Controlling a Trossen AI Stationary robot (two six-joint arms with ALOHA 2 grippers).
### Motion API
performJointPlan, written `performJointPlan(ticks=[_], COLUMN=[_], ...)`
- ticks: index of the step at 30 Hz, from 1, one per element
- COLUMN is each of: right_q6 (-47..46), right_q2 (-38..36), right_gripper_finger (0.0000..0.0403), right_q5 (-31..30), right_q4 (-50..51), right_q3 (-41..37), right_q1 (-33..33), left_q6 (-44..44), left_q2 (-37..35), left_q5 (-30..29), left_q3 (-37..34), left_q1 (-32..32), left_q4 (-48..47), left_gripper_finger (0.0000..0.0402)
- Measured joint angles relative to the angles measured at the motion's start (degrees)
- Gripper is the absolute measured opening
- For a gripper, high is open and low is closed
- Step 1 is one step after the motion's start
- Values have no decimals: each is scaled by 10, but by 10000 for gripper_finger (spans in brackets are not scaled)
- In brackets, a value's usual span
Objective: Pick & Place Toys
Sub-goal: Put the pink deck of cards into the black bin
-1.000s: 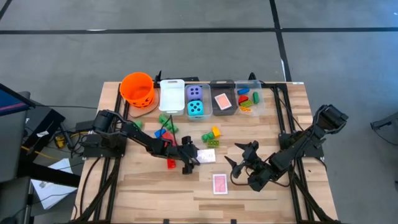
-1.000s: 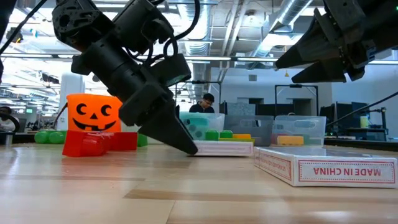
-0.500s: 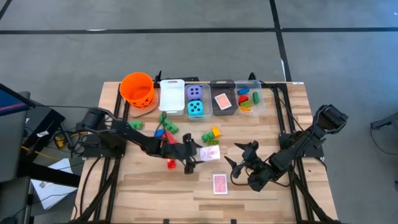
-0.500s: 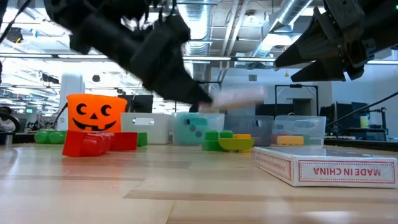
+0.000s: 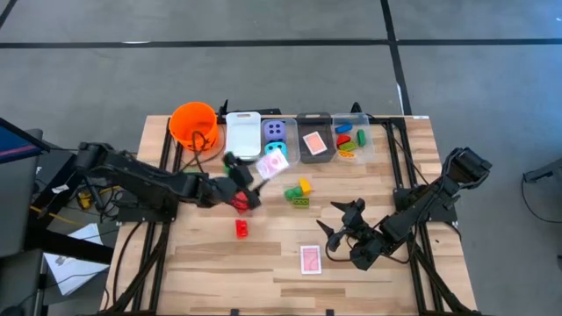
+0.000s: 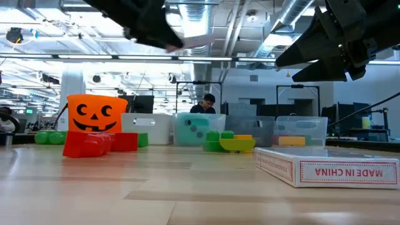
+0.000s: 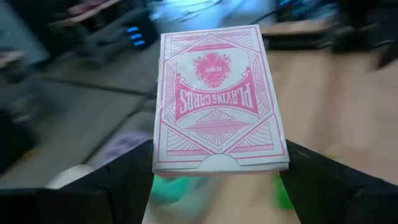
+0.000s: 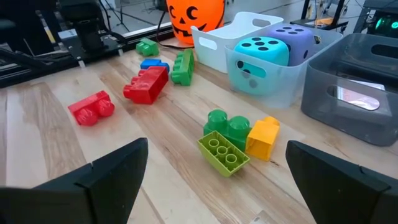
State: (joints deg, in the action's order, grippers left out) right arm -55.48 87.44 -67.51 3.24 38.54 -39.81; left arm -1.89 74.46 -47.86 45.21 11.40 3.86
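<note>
Above the table, just in front of the bin row, a pink-backed card pack (image 5: 273, 163) sits clamped between the two fingers of the left gripper (image 5: 263, 168), lifted clear of the wood; in the left wrist view the pack (image 7: 217, 99) fills the frame, back side up, one dark finger (image 7: 118, 183) on each long edge. In the low view it shows high up, well off the tabletop (image 6: 187, 194). Below it lie loose bricks: a red one (image 5: 241, 229) alone toward the front, a green-yellow cluster (image 5: 299, 192) near the middle. A second card pack (image 5: 310, 259) lies flat near the front edge. Two dice (image 5: 275, 132) sit in a clear bin (image 5: 291, 159); orange bucket (image 5: 194, 124) at the row's left end. Right gripper (image 5: 341, 230) hovers over the table's right half, jaws spread wide, holding nothing.
</note>
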Motion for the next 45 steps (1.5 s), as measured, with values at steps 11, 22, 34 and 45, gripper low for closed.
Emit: performJointPlan(ticks=[11,22,34,45], right_q6=[0,0,0,5], right_q2=[0,0,0,0], right_gripper_finger=[374,374,374,374], right_q5=[1,2,2,0], right_q4=[-7,-5,-5,-6], right_q3=[0,0,0,0], right_q1=[1,2,2,2], left_q6=[-173,-185,-172,-56], left_q2=[-41,-18,-11,31], left_q5=[-90,14,79,289], left_q3=[0,0,0,0], left_q1=[-115,-276,-313,-313], left_q4=[-202,-196,-174,72], left_gripper_finger=[299,300,301,301])
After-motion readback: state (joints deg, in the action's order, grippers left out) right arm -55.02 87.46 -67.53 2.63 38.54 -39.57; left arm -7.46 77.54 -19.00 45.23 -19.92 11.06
